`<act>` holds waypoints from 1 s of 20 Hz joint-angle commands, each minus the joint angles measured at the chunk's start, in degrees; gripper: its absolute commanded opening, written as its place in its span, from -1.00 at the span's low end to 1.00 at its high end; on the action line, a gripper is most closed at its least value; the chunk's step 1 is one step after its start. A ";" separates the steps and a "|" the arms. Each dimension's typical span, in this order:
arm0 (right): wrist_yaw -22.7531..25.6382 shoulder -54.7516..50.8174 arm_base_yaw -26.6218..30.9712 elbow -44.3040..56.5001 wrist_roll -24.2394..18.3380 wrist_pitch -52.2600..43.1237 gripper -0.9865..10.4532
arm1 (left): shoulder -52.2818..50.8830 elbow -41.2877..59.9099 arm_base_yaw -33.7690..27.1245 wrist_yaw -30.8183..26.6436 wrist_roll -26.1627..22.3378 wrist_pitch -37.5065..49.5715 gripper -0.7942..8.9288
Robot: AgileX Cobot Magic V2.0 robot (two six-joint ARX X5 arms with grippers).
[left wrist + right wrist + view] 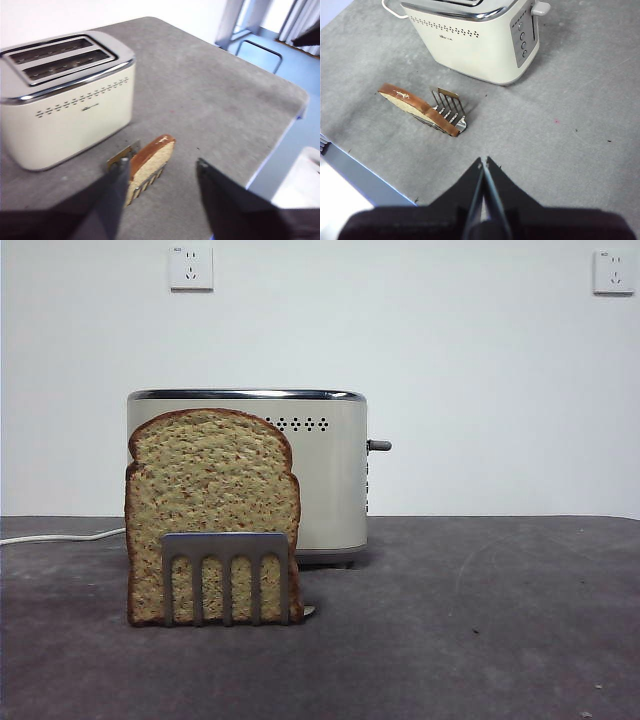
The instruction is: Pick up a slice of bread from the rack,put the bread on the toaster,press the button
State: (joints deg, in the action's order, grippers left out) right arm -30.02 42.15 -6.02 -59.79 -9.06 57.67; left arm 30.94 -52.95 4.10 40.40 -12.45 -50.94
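The slice of bread (212, 502) stands upright in the steel rack (226, 576), in front of the cream toaster (330, 480). The dark button (379, 445) sticks out from the toaster's narrow side. In the left wrist view my left gripper (160, 172) hovers open above the bread (150, 160) and rack (122, 155), beside the toaster (65, 100). My right gripper (484, 164) is shut, empty, above the table near the bread (417, 110), rack (449, 107) and toaster (480, 40). The button (540, 8) shows at the toaster's end. Neither arm appears in the front view.
A white cable (60, 536) runs off the toaster's back to the left. Two wall sockets (191, 267) sit high on the white wall. The table edge (280, 145) drops off beyond the rack in the left wrist view.
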 commanded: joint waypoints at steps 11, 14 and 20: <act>-0.07 0.61 -0.11 -0.13 -0.92 -0.13 -0.85 | 24.70 -13.55 23.74 -21.53 -19.91 0.33 0.46; -0.07 0.85 -0.11 -0.13 -0.92 -0.13 -0.85 | 31.82 -16.15 28.63 -25.11 -23.67 0.50 0.46; -0.07 1.03 -0.11 -0.15 -0.94 -0.13 -0.85 | 43.89 -16.39 33.90 -29.90 -28.59 1.70 0.45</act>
State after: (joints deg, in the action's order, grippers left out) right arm -30.02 43.18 -6.02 -59.79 -9.69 57.65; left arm 74.52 -69.45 37.85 10.72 -39.62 -49.58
